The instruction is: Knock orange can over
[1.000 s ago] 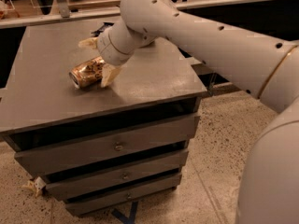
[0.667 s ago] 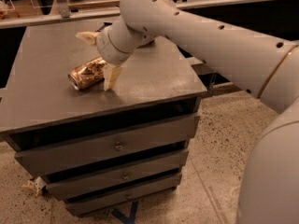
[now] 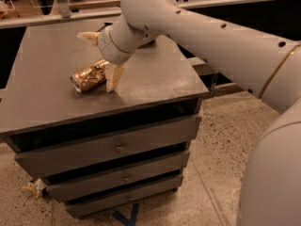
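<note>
I see the orange can (image 3: pixel 89 77) lying on its side near the middle of the dark tabletop (image 3: pixel 42 105), with my pincer (image 3: pixel 100 56) poised just over it, spread wide open and gripping nothing, its near fingertip (image 3: pixel 113 79) right beside the can's right end.

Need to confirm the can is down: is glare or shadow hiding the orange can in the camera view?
Camera view: dim warm light, yet the orange can lies readable on its side on the cabinet top, with bright glints on its metal. Camera view: the open gripper beside it throws only a faint shadow.
</note>
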### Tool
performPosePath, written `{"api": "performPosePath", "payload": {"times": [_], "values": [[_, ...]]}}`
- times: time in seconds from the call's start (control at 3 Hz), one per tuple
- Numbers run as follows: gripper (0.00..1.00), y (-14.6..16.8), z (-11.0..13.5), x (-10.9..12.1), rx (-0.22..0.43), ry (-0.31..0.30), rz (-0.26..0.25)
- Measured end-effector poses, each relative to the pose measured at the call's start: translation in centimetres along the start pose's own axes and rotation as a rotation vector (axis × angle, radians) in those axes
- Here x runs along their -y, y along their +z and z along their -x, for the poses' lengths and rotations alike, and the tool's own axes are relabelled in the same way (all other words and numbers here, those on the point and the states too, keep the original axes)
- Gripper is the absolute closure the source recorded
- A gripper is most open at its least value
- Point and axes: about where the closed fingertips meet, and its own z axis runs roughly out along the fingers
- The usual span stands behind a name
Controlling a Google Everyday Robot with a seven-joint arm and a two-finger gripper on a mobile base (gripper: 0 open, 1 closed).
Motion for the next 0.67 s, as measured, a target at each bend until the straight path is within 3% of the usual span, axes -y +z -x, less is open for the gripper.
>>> {"api": "performPosePath", "payload": {"times": [0.33,0.67], "values": [[0.00,-1.3,-0.7,0.7,-0.036,0.059,-0.052],[0.00,-3.6,-1.0,2.5,-0.066,0.131,-0.144]]}}
